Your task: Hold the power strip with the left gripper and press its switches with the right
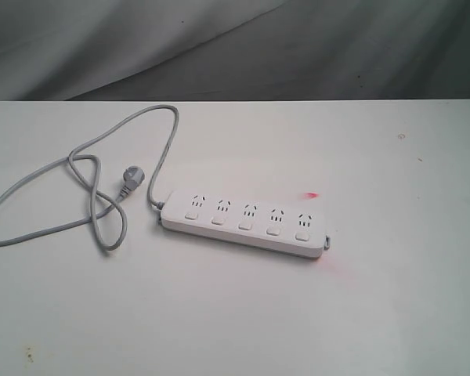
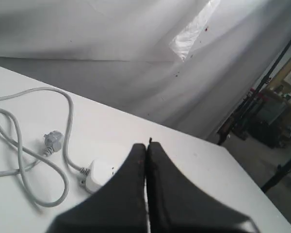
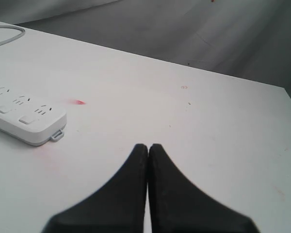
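The white power strip (image 1: 244,222) lies flat on the white table (image 1: 235,313), slanting down to the right, its row of switches (image 1: 246,225) along the near side. Its grey cord (image 1: 78,188) loops off to the left and ends in a plug (image 1: 131,178). Neither arm shows in the exterior view. In the left wrist view my left gripper (image 2: 148,145) is shut and empty, with the strip's cord end (image 2: 101,174) just beside its fingers. My right gripper (image 3: 148,146) is shut too, with the strip's far end (image 3: 26,119) well off to one side.
Grey cloth (image 1: 235,47) hangs behind the table's back edge. A small red light spot (image 1: 312,195) falls on the table beside the strip. Dark stands and clutter (image 2: 271,111) show beyond the table's corner in the left wrist view.
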`<move>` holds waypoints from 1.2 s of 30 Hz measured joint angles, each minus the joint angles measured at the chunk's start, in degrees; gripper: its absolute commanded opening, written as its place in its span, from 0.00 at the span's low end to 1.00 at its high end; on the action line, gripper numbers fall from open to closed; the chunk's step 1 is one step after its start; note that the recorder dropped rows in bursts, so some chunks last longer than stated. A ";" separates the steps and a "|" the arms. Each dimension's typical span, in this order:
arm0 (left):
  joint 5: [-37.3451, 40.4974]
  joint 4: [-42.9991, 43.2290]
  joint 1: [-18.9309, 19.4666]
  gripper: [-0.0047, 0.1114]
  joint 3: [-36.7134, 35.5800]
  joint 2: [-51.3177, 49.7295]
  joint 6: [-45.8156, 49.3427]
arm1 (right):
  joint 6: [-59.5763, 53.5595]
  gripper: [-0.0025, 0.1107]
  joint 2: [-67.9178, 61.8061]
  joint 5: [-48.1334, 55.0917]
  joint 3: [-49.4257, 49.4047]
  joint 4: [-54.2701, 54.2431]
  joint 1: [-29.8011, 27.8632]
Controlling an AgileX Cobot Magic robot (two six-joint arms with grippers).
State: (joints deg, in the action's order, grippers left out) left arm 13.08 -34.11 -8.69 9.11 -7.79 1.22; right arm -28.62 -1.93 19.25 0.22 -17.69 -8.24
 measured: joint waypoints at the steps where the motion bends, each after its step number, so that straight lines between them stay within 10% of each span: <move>1: 0.84 0.12 0.00 0.04 1.54 -1.91 0.90 | 0.00 0.02 0.00 0.00 0.00 0.00 0.00; 16: 30.38 13.56 0.00 0.04 58.50 -79.32 53.36 | 0.00 0.02 0.00 0.00 0.00 0.00 0.00; 23: 31.33 13.56 0.00 0.04 62.65 -90.74 89.80 | 0.00 0.02 0.00 0.00 0.00 0.00 0.00; 36: 31.84 10.03 0.00 0.12 62.74 -99.60 94.99 | 0.00 0.02 0.00 0.00 0.00 0.00 0.00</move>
State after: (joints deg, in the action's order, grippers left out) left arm 44.91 -24.08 -8.69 71.85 -107.39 96.21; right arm -28.62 -1.93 19.25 0.22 -17.69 -8.24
